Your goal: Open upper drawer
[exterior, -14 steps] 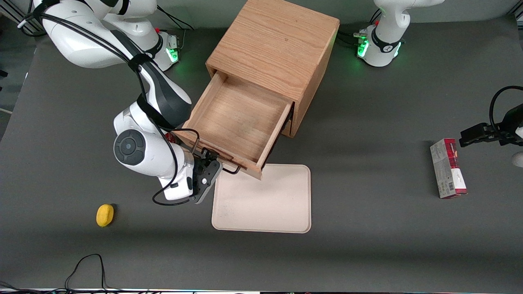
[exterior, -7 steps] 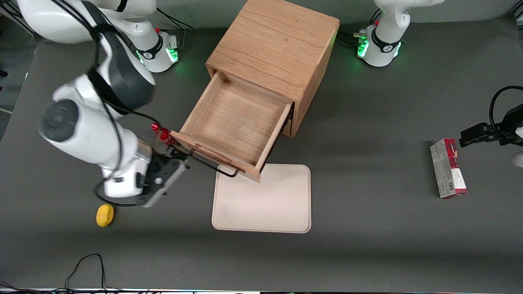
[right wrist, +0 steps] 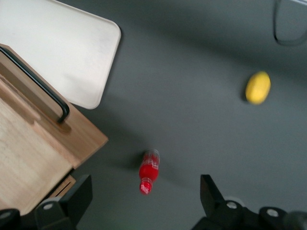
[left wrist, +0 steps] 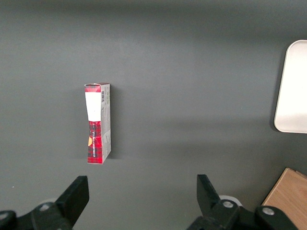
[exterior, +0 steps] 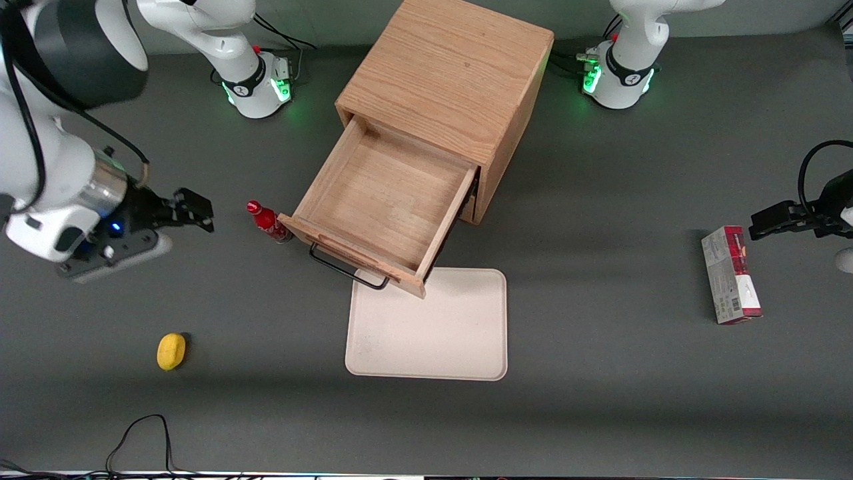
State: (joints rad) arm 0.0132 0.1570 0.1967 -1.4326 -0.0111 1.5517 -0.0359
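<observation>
The upper drawer [exterior: 386, 193] of the oak cabinet [exterior: 446, 73] stands pulled far out, and its light-wood inside is bare. Its long black wire handle [exterior: 346, 267] hangs free over the edge of the tray. My right gripper [exterior: 197, 212] is open and empty. It hovers above the table, well off from the drawer toward the working arm's end, with a small red bottle [exterior: 266, 223] between it and the drawer front. The right wrist view shows the drawer's corner [right wrist: 29, 143], the handle [right wrist: 38, 86] and the red bottle [right wrist: 148, 170] below the spread fingers [right wrist: 81, 194].
A cream tray [exterior: 433, 327] lies in front of the drawer, nearer the front camera. A yellow lemon-like object [exterior: 171, 351] lies near the working arm's end. A red and white box [exterior: 730, 273] lies toward the parked arm's end.
My gripper moved off from beside the black handle and swung away from the drawer front toward the working arm's end, uncovering the red bottle. The drawer stayed pulled out.
</observation>
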